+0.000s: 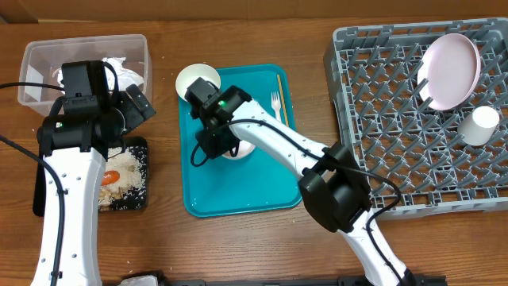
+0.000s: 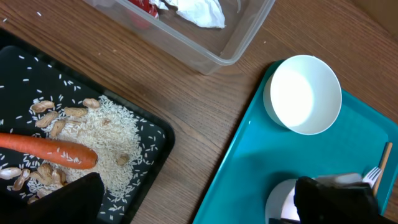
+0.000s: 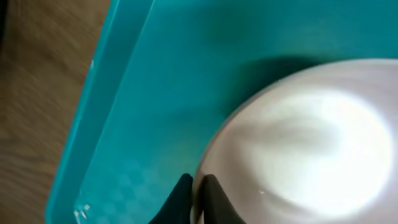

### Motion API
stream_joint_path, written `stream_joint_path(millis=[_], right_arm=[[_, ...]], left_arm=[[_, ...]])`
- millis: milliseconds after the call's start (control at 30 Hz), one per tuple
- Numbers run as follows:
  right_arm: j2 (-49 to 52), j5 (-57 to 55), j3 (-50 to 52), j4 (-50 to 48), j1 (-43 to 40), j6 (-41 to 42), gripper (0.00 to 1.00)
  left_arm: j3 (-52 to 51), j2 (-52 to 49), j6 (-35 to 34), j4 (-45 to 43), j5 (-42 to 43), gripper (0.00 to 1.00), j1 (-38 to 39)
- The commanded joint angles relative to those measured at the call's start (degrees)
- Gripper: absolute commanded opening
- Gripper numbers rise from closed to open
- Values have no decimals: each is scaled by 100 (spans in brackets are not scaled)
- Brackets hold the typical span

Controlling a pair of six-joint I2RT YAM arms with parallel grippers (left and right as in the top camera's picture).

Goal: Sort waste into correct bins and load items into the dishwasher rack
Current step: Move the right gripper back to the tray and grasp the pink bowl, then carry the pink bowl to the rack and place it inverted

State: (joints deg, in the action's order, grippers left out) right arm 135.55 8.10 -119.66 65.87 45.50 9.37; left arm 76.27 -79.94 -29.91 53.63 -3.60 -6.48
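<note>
- Grey plastic rack [image 1: 381,119] holds your round pink plate [image 1: 451,70], cup [image 1: 479,125].
- Right claw [image 3: 198,202] pinches one small white bowl [image 3: 311,143]; second bowl [image 1: 197,79], plastic fork [image 1: 275,102] remain.
- Left claw [image 1: 141,105]: empty.

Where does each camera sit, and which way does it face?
Overhead: fixed above, looking down; teal rectangular plastic tray, grey plastic grid rack, left arm, right arm.
Left wrist: on left arm, down at black rectangular tray of rice; own dark finger bottom-left.
Right wrist: on right arm, close over white round bowl; right gripper on its rim.
Shared: all show the teal tray.
</note>
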Motion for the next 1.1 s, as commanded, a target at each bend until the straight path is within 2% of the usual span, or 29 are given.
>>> stream_joint_path(millis=[0,200,400,567,733,900,1067], right_arm=[[-144,-9,-251,131,-107,184,4],[-621,-7,-286,391,-273,603,4],[-1832,-55,-286,756,-837,1156,4],[-3075,-254,-284,1467,-1965,1545,4],[-3738,-321,-192,2026,-3340,1572,4],[-3960,1182,109,2297,-4859,590,4],[-3960,3445,623,2181,-6207,-549,4]], left_arm=[[39,-11,-55,-2,24,100,-15],[39,-11,-55,-4,24,100,-15],[39,-11,-55,-4,24,100,-15],[39,-11,-55,-2,24,100,-15],[39,-11,-55,-4,24,100,-15],[39,-11,-55,-4,24,100,-15],[39,-11,-55,-2,24,100,-15]])
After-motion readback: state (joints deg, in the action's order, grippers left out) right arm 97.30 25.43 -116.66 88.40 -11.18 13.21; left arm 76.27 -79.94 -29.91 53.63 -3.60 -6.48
